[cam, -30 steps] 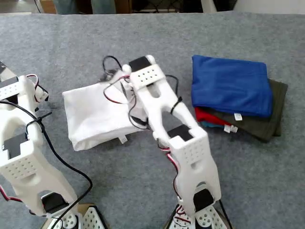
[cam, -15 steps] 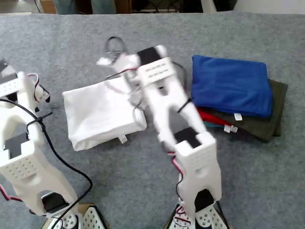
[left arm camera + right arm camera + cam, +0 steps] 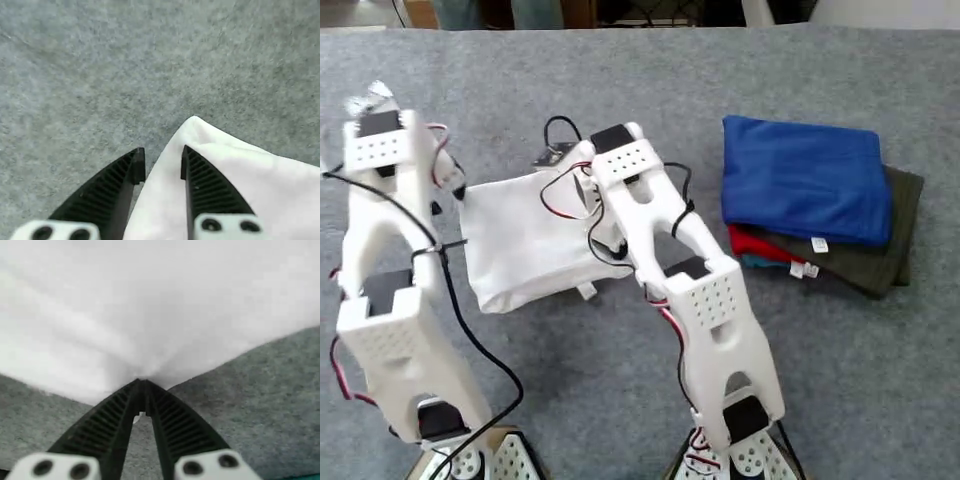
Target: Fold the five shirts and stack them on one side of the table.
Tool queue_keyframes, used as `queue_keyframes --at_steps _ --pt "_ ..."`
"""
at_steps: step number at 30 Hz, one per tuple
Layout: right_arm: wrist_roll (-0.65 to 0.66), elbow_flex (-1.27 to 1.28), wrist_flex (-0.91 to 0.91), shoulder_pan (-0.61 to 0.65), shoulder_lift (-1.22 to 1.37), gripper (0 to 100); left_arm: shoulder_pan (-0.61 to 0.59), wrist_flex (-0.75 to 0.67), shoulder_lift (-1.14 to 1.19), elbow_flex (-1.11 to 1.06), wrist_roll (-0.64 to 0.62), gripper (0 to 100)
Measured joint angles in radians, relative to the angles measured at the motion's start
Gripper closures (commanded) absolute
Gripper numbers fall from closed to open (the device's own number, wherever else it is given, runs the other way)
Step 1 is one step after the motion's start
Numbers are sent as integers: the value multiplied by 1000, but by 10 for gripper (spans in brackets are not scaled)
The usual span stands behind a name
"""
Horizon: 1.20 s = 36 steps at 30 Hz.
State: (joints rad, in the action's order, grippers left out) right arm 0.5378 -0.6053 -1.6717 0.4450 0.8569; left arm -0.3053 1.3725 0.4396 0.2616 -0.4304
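On the grey table (image 3: 620, 70), left of centre: white shirt (image 3: 525, 240), folded to a rough rectangle, flat, well apart from the pile at the right side. Stacked over there: blue shirt (image 3: 805, 175) on top, then dark green shirt, red shirt (image 3: 750, 242), and a sliver of teal shirt (image 3: 760, 262) at the bottom. Four piled, one left to go. Pressed together on the white shirt's edge toward the pile: right gripper (image 3: 142, 382), with cloth puckered at the tips. Spread and straddling the opposite edge close to a corner: left gripper (image 3: 161, 150), one finger over cloth, the other over bare table, nothing pinched yet. Judged to be a final tidying of the last shirt's fold, though possibly the start of carrying it over. Next, most likely: square up the fold where it lies and raise the left gripper clear, before any carrying to the pile. Risk of sagging or unfolding if raised by one side alone
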Motion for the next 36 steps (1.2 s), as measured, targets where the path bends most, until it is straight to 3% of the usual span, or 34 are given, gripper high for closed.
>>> queue_keyframes --at_steps 6,15,22,29,32,36 --pt "0 -74 -6 -5 49 984 20 -92 173 8 -2 901" --pt "0 -167 -75 -15 51 984 20 -17 236 123 -2 901" --pt "0 -170 -84 -64 -103 984 15 161 224 255 5 898" --pt "0 -170 -20 -63 -198 984 8 364 98 407 152 902" --pt "0 -170 57 -63 -198 984 8 377 -6 330 206 902" --pt "-8 -180 103 -63 -175 984 8 379 -212 75 288 902"
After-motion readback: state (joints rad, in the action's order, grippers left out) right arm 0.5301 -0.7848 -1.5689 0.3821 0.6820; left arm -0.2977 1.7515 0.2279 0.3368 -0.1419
